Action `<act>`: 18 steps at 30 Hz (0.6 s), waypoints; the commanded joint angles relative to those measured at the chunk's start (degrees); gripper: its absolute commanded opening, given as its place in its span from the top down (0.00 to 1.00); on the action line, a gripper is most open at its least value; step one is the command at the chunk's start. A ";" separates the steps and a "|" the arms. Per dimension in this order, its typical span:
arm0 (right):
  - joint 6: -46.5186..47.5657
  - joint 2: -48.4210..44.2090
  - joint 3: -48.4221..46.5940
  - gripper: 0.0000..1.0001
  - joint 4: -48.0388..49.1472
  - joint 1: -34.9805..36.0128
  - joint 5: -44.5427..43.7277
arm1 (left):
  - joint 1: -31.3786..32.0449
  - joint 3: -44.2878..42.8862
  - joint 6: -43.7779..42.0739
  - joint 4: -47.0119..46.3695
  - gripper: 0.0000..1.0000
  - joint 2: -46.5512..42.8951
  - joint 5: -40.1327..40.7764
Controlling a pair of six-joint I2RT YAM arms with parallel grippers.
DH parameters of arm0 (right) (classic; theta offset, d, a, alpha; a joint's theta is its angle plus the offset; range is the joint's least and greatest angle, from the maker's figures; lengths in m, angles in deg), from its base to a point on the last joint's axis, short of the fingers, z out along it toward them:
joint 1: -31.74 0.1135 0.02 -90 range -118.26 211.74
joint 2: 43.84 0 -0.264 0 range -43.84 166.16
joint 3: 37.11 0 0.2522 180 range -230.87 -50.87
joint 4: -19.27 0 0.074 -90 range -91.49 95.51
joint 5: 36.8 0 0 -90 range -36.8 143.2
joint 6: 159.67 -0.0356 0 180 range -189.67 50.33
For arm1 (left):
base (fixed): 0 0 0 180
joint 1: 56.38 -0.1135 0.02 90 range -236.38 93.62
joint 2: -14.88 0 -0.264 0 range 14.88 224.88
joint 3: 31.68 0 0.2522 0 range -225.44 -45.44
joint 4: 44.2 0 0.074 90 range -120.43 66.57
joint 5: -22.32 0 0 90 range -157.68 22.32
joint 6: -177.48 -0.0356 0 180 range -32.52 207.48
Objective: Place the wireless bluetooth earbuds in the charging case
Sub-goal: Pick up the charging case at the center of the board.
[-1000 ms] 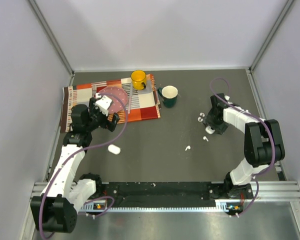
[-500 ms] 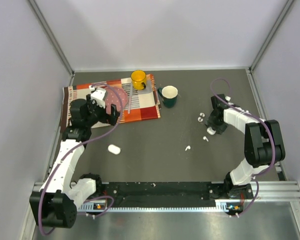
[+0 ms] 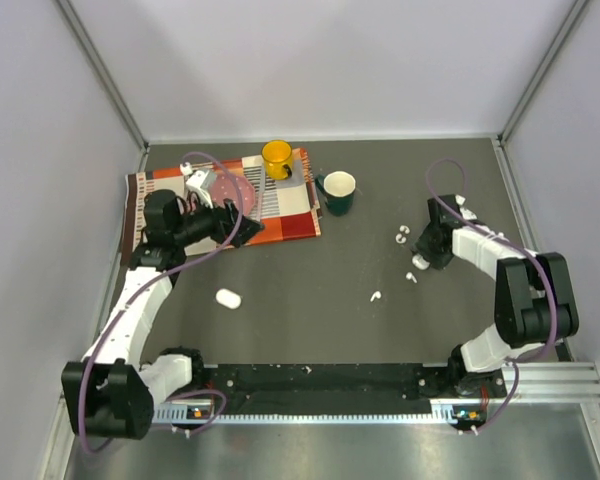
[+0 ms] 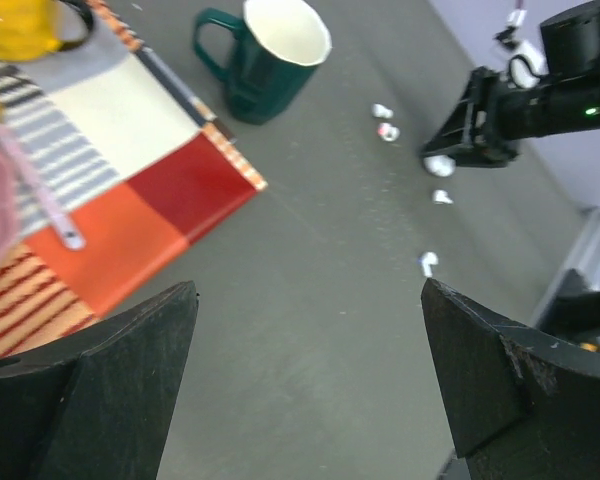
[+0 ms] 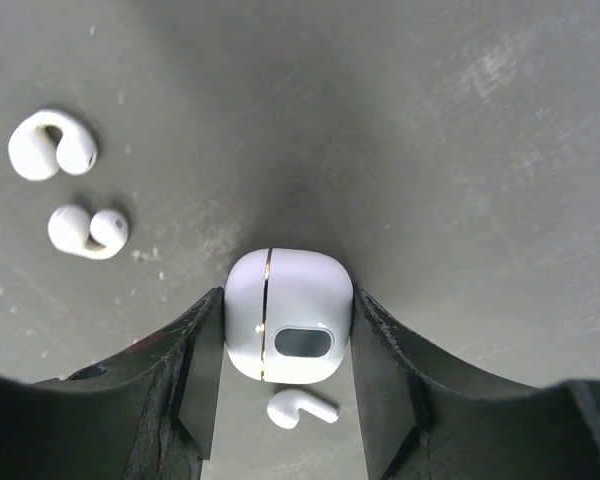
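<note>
Right now the right gripper (image 5: 287,300) is down on the dark table (image 3: 320,330) at its right side, its two black fingers (image 5: 195,380) pressed against opposite sides of the charging case (image 5: 285,330). The case is a rounded white shell with a thin gold seam and lies flat on the table. One stemmed earbud (image 5: 302,410) lies between the fingers, just beside the case. The other stemmed earbud (image 3: 376,296) lies apart from it, towards the middle of the table. Two loop-shaped white earbuds (image 5: 52,145) sit close together beyond the case.

Over on the left, the left gripper (image 4: 308,290) hangs above the edge of the checked cloth (image 3: 280,210) with its fingers spread wide and nothing between them. A yellow mug (image 3: 277,158) stands on the cloth, and a dark green mug (image 4: 270,50) stands just off its corner. Nearer the left arm's base lies an oval white object (image 3: 228,298), possibly a second case, though it is too small to be sure
</note>
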 commanded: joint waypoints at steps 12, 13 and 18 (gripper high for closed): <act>-27.89 -32.94 12.27 1.00 13.56 1.54 20.63 | 29.54 2.60 14.44 -28.82 0.01 1.20 20.49; -29.30 -34.00 12.27 1.00 13.56 2.16 20.45 | 31.30 2.86 14.27 -30.42 0.01 1.64 22.27; -36.95 -38.31 11.40 1.00 14.44 6.20 19.75 | 42.99 3.22 7.17 -39.65 0.01 6.82 32.82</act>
